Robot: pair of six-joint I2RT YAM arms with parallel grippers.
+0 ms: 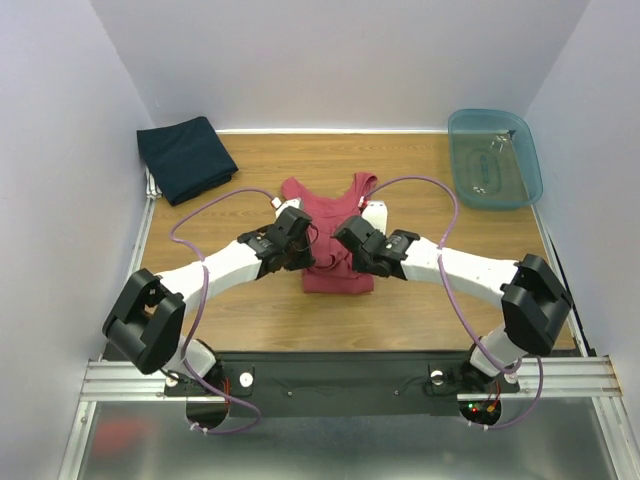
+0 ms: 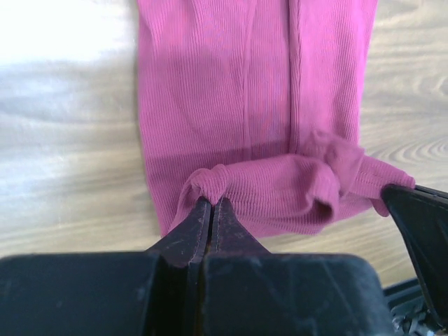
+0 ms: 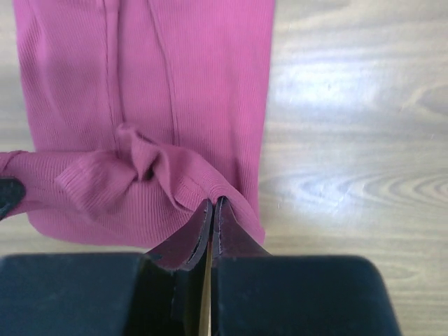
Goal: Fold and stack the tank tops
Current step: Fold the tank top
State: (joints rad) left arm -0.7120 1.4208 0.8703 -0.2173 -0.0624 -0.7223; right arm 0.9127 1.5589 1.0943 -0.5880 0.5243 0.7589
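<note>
Left tool [image 2: 212, 204]: nearest the lens in its wrist view. Its fingers are pressed together on a small pucker of hem at the left near corner of the maroon tank top [image 2: 245, 91].
Right tool [image 3: 212, 204]: also pressed together, pinching the hem at the right near corner, with cloth bunched into a loose knot of folds beside it.
Maroon tank top, place: at the middle of the surface [image 1: 420, 160], between the two tools. The straps and scoop neck point to the far side, and the near hem is gathered and rolled up between the two pinches.
Handling, judged: light and limp, with no stiffness. It is likely to sag between the holds and stretch if pulled unevenly. The ribs should grip well, so slipping looks unlikely.
Where to hold, judged: the two hem corners, as now, so that the edge travels level when it is carried over.
Texture: fine ribbed knit with the ribs running lengthwise. A raised lengthwise line may be a seam or a fold edge.
Navy tank top [image 1: 185, 157]: a folded square of dark, smooth cloth at the far left corner, well apart from the maroon one.
Surface: pale wood grain with a slight sheen.
Tub [image 1: 497, 204]: translucent blue plastic, rigid, a rounded rectangle at the far right corner.
</note>
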